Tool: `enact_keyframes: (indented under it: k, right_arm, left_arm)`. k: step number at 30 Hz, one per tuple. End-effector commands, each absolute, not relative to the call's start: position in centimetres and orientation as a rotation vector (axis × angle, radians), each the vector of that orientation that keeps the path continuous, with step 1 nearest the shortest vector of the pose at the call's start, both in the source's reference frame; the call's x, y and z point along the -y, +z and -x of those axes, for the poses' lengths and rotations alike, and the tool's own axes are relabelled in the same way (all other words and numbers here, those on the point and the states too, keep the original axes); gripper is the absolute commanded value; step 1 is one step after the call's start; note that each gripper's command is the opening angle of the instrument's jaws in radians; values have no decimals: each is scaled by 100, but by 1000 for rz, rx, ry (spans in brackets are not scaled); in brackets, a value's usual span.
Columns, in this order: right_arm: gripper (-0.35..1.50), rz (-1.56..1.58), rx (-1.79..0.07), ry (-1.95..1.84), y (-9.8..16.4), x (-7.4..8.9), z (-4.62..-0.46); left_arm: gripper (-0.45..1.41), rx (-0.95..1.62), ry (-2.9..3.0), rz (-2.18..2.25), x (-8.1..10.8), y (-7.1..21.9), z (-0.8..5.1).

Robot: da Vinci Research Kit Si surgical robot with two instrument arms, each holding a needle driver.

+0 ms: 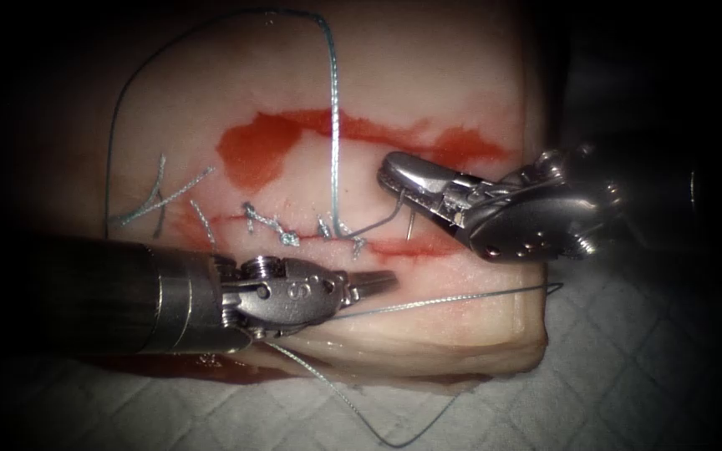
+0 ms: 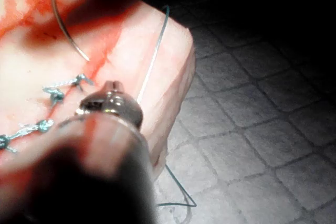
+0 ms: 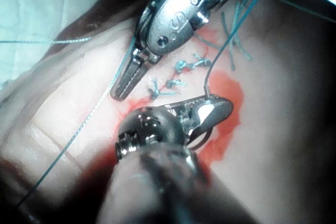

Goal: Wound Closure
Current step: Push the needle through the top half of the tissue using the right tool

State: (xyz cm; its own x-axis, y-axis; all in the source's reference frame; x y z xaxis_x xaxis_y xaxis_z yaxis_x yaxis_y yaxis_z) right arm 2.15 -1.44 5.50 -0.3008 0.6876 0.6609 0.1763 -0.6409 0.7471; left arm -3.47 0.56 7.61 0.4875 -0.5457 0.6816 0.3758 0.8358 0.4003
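With the right tool (image 1: pixel 403 179) clamped on the needle (image 1: pixel 382 219) near its blunt end above the cut (image 1: pixel 394 247), and the left tool (image 1: pixel 373 284) closed, empty, a firm perpendicular grip seems advisable.

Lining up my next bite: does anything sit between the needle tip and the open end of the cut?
Nothing visible does. The right tool holds the needle near its blunt end; the needle is out of the tissue, its tip just above the cut, right of the last stitch. The left tool lies below the cut, holding nothing.
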Motion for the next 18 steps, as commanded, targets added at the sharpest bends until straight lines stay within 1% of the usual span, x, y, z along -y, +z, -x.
enact_keyframes:
  k: [1,10,18]
  right_arm:
    - [-35,-1603,-1092,2001,553,139,-224]
    - [-35,-1642,-1126,2038,554,138,-224]
    - [-35,-1679,-1108,2089,556,140,-224]
  left_arm:
    - [-45,902,-564,-209,-54,766,353]
    - [-45,890,-536,-241,-44,770,358]
    - [-45,891,-537,-249,-48,766,357]
